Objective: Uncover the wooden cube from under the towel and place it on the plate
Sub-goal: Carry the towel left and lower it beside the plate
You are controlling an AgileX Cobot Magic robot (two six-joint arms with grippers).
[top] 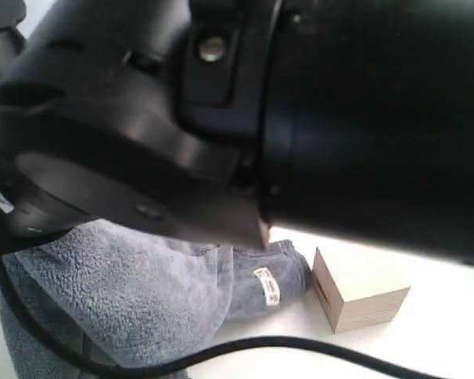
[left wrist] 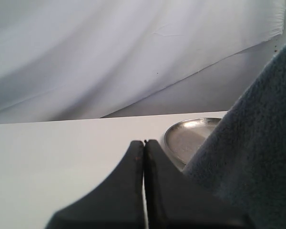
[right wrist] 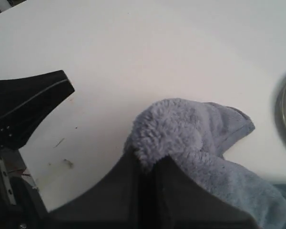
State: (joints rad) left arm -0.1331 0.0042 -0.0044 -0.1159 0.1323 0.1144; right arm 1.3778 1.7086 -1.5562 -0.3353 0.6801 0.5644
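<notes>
The wooden cube (top: 362,294) is sitting uncovered on the white table (top: 446,328), just beside the towel's (top: 134,292) hemmed end. The right gripper (right wrist: 148,164) is pinching a raised fold of the towel, its jaws closed tight on the fleece. The left gripper (left wrist: 144,144) is hovering just beside the towel, jaws pressed together with nothing visible between them. The plate (left wrist: 188,137) is lying near the towel.

There was one towel (top: 142,292), one wooden cube (top: 362,296) and one plate (left wrist: 190,136). Two grippers were counted: one left gripper (left wrist: 144,144) and one right gripper (right wrist: 148,162). One black cable (top: 300,342) and one white table (left wrist: 62,157) completed the tally.
</notes>
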